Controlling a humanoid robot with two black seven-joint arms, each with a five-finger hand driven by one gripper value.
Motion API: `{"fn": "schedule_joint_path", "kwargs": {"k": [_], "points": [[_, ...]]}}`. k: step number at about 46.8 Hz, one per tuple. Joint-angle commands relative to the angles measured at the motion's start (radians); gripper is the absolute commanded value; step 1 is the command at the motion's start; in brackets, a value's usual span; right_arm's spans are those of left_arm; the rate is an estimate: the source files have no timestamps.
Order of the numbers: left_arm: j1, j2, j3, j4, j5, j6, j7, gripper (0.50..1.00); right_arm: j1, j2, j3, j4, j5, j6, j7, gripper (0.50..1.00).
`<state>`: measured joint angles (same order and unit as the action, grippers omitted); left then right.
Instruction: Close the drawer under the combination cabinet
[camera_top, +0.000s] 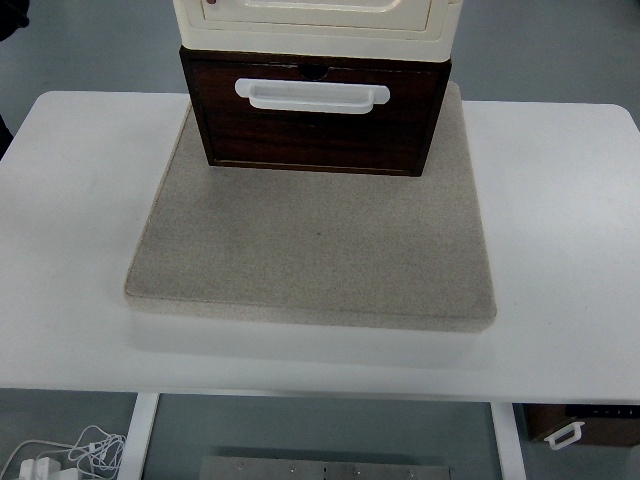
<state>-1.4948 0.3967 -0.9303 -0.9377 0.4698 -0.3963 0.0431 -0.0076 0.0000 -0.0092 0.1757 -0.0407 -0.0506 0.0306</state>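
Where the mat (310, 250) ends, dark drawer (315, 125); white handle (311, 94); no legible writing

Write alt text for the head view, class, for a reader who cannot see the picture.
A dark brown wooden drawer with a white handle sits under a cream cabinet at the far side of a grey mat on a white table. The drawer is shut beneath the cabinet above. No robot hand is in view.

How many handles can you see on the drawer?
1. The white handle sits across the upper front of the dark brown drawer, just under the cream cabinet. Other sides are hidden, so more could be there.
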Motion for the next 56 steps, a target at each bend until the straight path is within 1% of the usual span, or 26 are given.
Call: {"fn": "schedule_joint_path", "kwargs": {"k": [1,10,15,20,28,34,38,46,53,56], "points": [[-0.002,0.013,-0.047,0.034,-0.034,0.039,-0.011,0.994,0.000,0.000,0.000,0.001,-0.001,0.000,0.000,0.952],[-0.002,0.019,-0.183,0.129,-0.060,0.135,-0.017,0.996,0.000,0.000,0.000,0.001,-0.001,0.000,0.000,0.952],[-0.001,0.027,-0.231,0.186,-0.065,0.214,-0.020,0.996,0.000,0.000,0.000,-0.001,0.001,0.000,0.000,0.952],[0.005,0.034,-0.246,0.255,-0.088,0.280,-0.028,0.996,0.000,0.000,0.000,0.001,0.001,0.000,0.000,0.952],[0.008,0.037,-0.234,0.404,-0.169,0.329,-0.028,0.996,0.000,0.000,0.002,-0.001,0.001,0.000,0.000,0.952],[0.011,0.036,-0.231,0.536,-0.210,0.336,-0.025,0.996,0.000,0.000,0.003,-0.001,0.001,0.000,0.000,0.952],[0.051,0.031,-0.229,0.596,-0.212,0.336,-0.019,0.996,0.000,0.000,0.000,-0.001,0.001,0.002,0.000,0.952],[0.169,0.019,-0.231,0.599,-0.276,0.336,-0.019,0.996,0.000,0.000,0.000,-0.001,0.001,0.003,0.000,0.952],[0.235,-0.002,-0.231,0.605,-0.303,0.324,-0.008,0.996,0.000,0.000,0.000,0.001,0.001,0.003,0.000,0.952],[0.264,-0.015,-0.234,0.605,-0.338,0.321,-0.005,0.996,-0.002,0.000,-0.002,-0.001,0.001,0.003,0.000,0.952]]}}
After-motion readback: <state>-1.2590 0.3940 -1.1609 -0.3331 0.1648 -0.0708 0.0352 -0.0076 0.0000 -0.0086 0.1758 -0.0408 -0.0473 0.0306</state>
